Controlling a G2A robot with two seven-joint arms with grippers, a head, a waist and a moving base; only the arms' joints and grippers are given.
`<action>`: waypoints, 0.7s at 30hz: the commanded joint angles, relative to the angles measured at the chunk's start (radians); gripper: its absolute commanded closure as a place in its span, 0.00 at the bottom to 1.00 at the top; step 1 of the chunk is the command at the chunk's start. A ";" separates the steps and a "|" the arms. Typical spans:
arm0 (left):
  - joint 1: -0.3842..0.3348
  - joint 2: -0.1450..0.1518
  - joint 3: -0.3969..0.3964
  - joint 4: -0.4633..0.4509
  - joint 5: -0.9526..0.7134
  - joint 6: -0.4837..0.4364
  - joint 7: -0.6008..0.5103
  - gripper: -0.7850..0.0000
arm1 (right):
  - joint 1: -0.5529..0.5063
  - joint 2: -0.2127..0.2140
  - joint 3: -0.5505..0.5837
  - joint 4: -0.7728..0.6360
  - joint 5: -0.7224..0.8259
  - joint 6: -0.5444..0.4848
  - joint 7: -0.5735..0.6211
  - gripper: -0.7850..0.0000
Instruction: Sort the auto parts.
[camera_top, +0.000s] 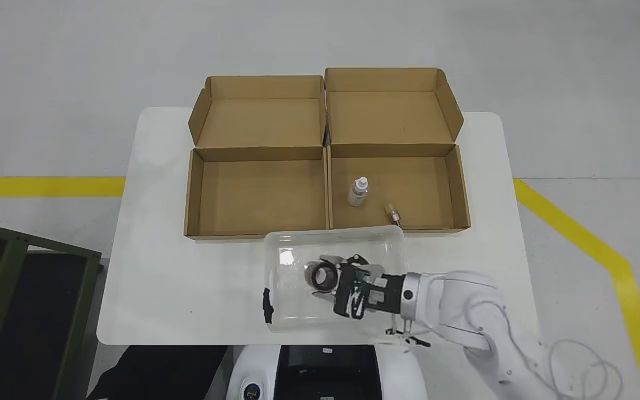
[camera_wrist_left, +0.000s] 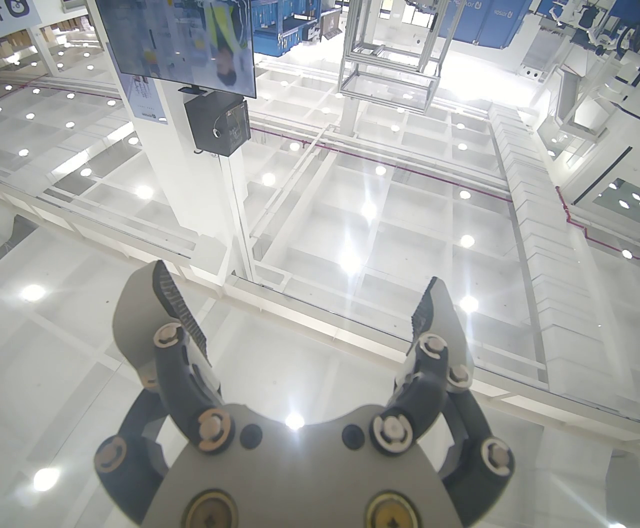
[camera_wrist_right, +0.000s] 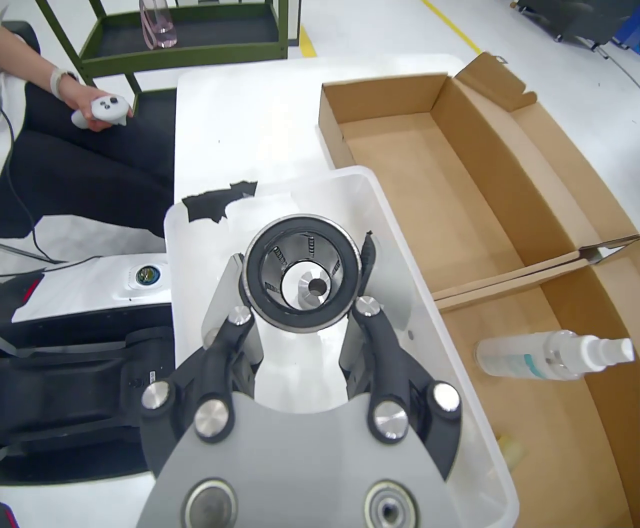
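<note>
Above the clear bin (camera_wrist_right: 395, 225) our right gripper (camera_wrist_right: 301, 256) clamps the ringed metal cylinder (camera_wrist_right: 303, 223), we think for sorting; the left gripper (camera_wrist_left: 300, 320) has its fingers apart.

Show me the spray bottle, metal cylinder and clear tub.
spray bottle (camera_wrist_right: 520, 356), right wrist view, its body.
metal cylinder (camera_wrist_right: 303, 223), right wrist view, its dark rim.
clear tub (camera_wrist_right: 425, 350), right wrist view, its side wall.
</note>
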 joint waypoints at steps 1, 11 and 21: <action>0.000 0.000 0.000 0.000 0.000 0.000 0.000 0.00 | -0.010 0.001 0.014 -0.021 0.016 0.013 -0.025 1.00; 0.000 0.000 0.000 0.000 0.000 0.000 0.000 0.00 | -0.051 0.007 0.097 -0.161 0.060 0.052 -0.108 1.00; 0.000 0.000 0.000 0.000 0.000 0.000 0.000 0.00 | -0.061 0.005 0.140 -0.232 0.116 0.060 -0.251 1.00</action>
